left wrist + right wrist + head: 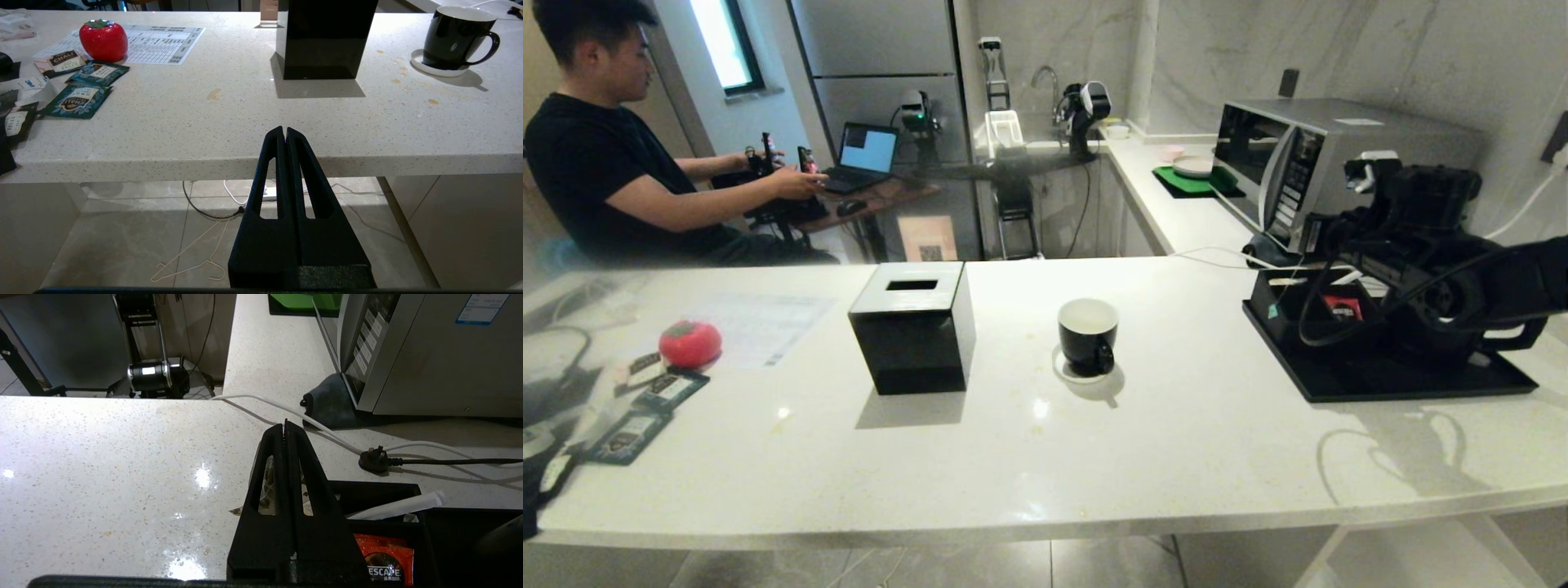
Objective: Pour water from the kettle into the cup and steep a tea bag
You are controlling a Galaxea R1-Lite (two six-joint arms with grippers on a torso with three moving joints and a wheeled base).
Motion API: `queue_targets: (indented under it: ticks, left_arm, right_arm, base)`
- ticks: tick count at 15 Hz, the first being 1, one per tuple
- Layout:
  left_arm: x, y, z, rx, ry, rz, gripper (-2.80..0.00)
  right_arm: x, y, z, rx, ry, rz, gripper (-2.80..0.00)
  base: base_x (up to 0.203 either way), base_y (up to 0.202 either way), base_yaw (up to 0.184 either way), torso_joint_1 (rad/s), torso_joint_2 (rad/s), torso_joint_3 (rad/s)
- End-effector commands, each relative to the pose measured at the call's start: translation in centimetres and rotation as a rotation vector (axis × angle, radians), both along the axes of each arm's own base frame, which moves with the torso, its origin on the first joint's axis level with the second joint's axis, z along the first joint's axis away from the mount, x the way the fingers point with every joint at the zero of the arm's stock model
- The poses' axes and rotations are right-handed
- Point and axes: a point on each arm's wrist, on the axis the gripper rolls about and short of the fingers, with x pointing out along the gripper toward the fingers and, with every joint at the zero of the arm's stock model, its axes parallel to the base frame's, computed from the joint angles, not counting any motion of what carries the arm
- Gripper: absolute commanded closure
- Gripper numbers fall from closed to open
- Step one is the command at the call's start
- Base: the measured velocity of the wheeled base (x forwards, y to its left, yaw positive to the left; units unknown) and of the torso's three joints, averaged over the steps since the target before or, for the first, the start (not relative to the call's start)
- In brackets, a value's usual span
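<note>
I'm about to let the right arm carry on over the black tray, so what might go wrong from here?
1. The right gripper, shut on a tea bag, hangs over the tray's box of packets; it may disturb the red packet.
2. A plug and loose cables lie close beside the tray and might snag.
3. The cup stands unsupported on its coaster, easily knocked.

Glossy black cup (1087,335), speckled polished countertop (1176,441)
</note>
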Motion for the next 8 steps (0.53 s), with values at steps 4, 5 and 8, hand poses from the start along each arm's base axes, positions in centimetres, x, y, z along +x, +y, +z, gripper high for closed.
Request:
queue_targets:
  ticks: [4,5,8]
  left_arm:
    - [0.0,0.0,0.0,-0.001,0.0,-0.001,0.0]
    - [0.0,0.0,0.0,-0.001,0.0,-0.001,0.0]
    - [0.0,0.0,0.0,-0.001,0.0,-0.001,0.0]
  right_arm:
    - [-1.0,0.8,2.1,-0.002,-0.051,0.018,0.0]
    - [-1.2,1.1,2.4,-0.001,-0.057,0.025,0.0]
    - [-1.9,1.7,3.5,-0.001,-0.08,0.041,0.0]
  base:
    - [0.0,0.0,0.0,0.0,0.0,0.0]
    - [0.0,0.0,0.0,0.0,0.0,0.0]
    - [0.0,0.0,0.0,0.0,0.0,0.0]
